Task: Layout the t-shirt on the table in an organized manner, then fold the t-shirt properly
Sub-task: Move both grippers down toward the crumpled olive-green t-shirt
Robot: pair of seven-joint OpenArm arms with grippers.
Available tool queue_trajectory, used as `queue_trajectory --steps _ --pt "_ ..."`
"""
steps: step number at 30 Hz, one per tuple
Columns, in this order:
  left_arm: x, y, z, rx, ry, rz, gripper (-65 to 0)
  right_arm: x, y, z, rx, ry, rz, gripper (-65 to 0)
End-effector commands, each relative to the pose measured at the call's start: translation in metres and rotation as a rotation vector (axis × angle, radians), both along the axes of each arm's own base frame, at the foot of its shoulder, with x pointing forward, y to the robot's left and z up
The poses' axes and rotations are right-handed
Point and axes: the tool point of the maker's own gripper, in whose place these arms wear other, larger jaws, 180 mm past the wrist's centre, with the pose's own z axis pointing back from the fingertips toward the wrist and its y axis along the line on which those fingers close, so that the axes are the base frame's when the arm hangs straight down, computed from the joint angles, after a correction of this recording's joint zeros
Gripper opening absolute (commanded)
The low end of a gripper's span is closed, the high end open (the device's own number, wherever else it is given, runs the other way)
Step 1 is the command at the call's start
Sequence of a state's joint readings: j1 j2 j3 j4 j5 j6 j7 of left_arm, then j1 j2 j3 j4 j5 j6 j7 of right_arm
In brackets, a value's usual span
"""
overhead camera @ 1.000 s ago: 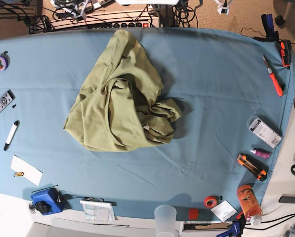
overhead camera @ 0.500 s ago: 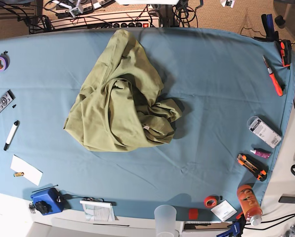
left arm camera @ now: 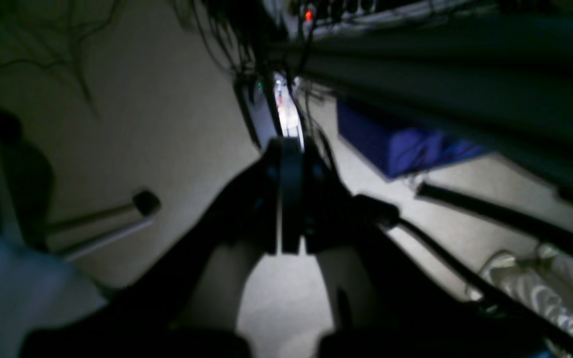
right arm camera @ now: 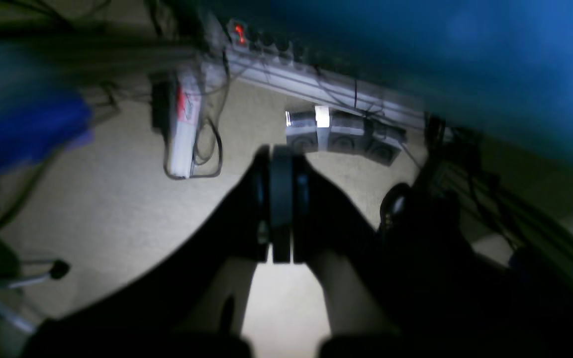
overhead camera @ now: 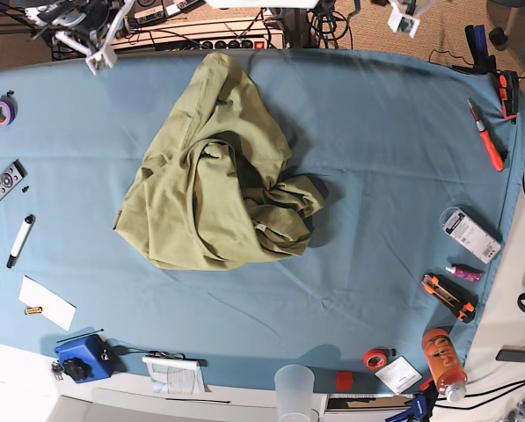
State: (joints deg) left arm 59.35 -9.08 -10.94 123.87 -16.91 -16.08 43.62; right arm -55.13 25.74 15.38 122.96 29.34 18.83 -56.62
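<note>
The olive-green t-shirt (overhead camera: 214, 171) lies crumpled in a heap on the middle of the teal-blue table (overhead camera: 385, 149), with a small white tag (overhead camera: 260, 228) showing near its front right. Both arms only show at the far edge in the base view: the right arm (overhead camera: 84, 25) at top left, the left arm (overhead camera: 403, 18) at top right. In the wrist views my left gripper (left arm camera: 286, 149) and right gripper (right arm camera: 281, 151) are both shut and empty, over the floor beyond the table, far from the shirt.
A remote (overhead camera: 2, 185), marker (overhead camera: 20, 239), paper (overhead camera: 47, 301) and blue box (overhead camera: 82, 356) lie along the left. An orange cutter (overhead camera: 487, 136), pliers (overhead camera: 448, 296), bottle (overhead camera: 443, 360), tape (overhead camera: 376, 358) and plastic cup (overhead camera: 295, 391) line the right and front. Power strips and cables (right arm camera: 316, 84) lie on the floor.
Parts of both arms have come into the base view at the far edge, top left and top right. The t-shirt has not moved.
</note>
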Motion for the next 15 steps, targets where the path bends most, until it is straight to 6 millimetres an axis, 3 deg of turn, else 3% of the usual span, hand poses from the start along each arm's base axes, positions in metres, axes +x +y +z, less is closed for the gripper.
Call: queue_trajectory --steps 1,8,15 --pt "0.006 -0.002 0.012 -0.007 -0.038 -0.009 -65.0 0.009 0.003 0.013 0.003 -0.045 0.017 -65.0" --pt "0.042 -0.010 0.053 -0.013 -0.193 -0.034 -65.0 0.040 0.026 0.054 0.012 -0.199 0.094 -65.0" --pt "0.064 -0.012 0.058 -0.019 -0.267 -0.033 -65.0 0.058 0.027 0.061 0.011 -0.261 0.097 -65.0"
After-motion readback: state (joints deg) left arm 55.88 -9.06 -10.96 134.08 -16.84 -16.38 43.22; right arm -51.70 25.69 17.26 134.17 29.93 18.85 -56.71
